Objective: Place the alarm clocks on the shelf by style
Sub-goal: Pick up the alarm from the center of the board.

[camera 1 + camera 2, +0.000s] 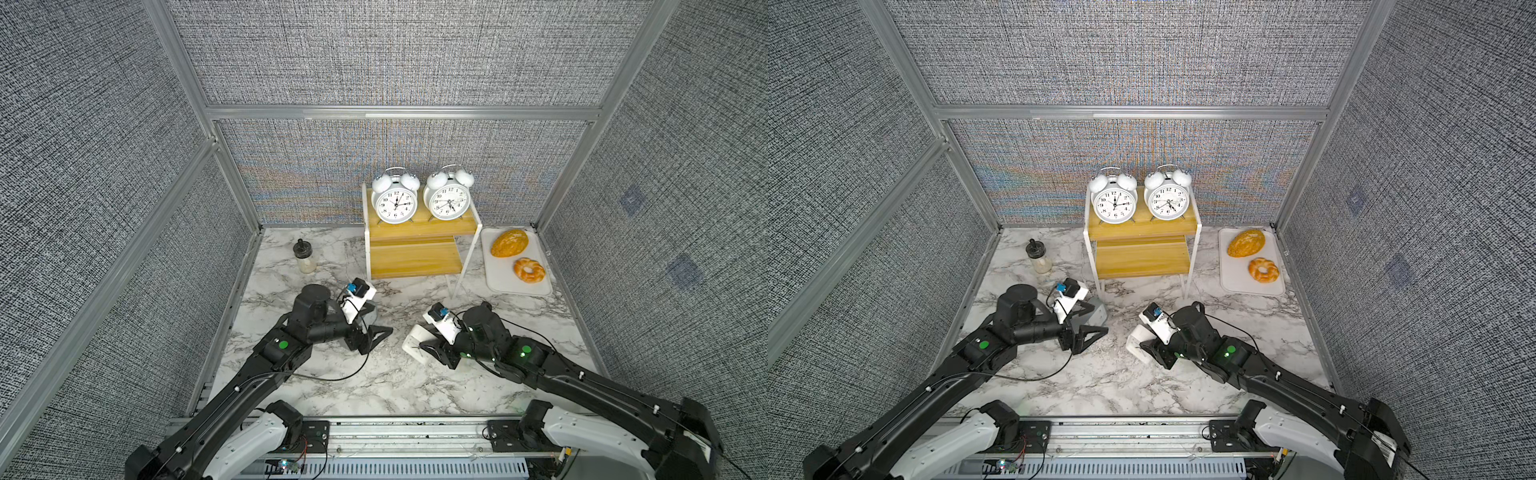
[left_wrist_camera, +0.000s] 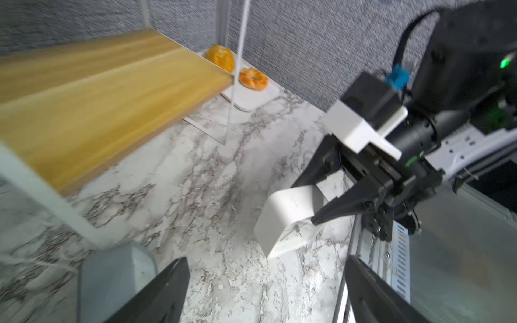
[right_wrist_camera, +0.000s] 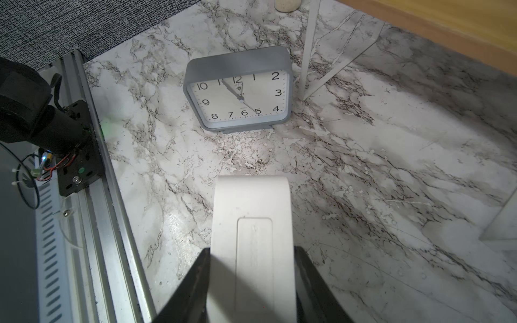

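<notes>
The two-tier shelf [image 1: 415, 259], centre frame in both top views, is carrying two twin-bell clocks [image 1: 395, 203] side by side on its top board, and its lower board is lying bare. Below left, the left gripper [image 1: 1098, 319] is holding its fingers wide apart beside the grey-blue rectangular clock [image 3: 239, 89], which is standing on the marble. At lower centre, the right gripper [image 3: 253, 249] is clamping the small white clock [image 3: 251, 212]. A handover to the left gripper looks next, and a lift onto the lower board will then need to clear the shelf's front leg.

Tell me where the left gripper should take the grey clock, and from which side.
Likely across its thin depth near the top edge, fingers on dial and back, coming from above: the grey clock stands upright and its face looks too wide to span.
</notes>
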Controlling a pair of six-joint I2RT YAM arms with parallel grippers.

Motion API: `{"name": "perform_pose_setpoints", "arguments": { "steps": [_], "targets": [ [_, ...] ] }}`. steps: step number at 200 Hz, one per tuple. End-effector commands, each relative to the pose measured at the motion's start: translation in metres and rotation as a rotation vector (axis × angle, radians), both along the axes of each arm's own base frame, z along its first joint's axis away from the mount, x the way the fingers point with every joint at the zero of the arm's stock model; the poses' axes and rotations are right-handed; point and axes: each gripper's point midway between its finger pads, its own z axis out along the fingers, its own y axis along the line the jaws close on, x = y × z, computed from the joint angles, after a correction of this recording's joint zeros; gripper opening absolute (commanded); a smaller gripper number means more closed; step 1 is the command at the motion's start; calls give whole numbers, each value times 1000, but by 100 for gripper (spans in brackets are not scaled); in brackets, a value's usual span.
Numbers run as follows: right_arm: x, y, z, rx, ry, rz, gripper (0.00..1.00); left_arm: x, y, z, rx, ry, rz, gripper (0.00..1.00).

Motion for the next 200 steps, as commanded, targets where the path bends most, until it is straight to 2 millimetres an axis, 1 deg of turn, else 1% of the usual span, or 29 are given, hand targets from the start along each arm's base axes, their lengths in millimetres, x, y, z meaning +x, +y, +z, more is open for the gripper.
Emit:
{"name": "perform_pose_setpoints", "arguments": {
  "steps": [1, 23, 32, 55, 75, 96, 129, 145, 168, 183, 200],
  "targets": [
    [-9, 2, 3, -25, 12, 87, 36, -9, -17, 3, 6, -107, -169, 93],
    [-9, -1, 8, -39, 16, 104, 36, -10, -23, -3, 40, -179, -272, 97],
    [-10, -2, 10, -38, 17, 113, 36, -7, -26, -7, 52, -197, -292, 98],
    [-13, -2, 16, -25, 10, 137, 36, -4, -33, -14, 74, -188, -371, 98],
    [-15, -2, 19, -17, 6, 150, 36, -10, -36, -13, 56, -147, -459, 97],
    [-16, -3, 22, -17, 3, 167, 36, -18, -37, -16, 29, -170, -541, 96],
    [-15, 0, 24, -22, -3, 183, 36, -25, -41, -18, -10, -164, -627, 96],
    [-14, 2, 25, -21, -5, 190, 36, -23, -46, -18, -31, -137, -652, 96],
    [-13, 4, 22, -29, 1, 198, 36, -19, -51, -25, -25, -82, -668, 94],
    [-13, 4, 19, -36, 7, 198, 36, -17, -53, -30, -6, -73, -666, 89],
    [-13, 5, 21, -27, 0, 202, 36, -13, -53, -34, 7, -87, -651, 85]
  ]
}}
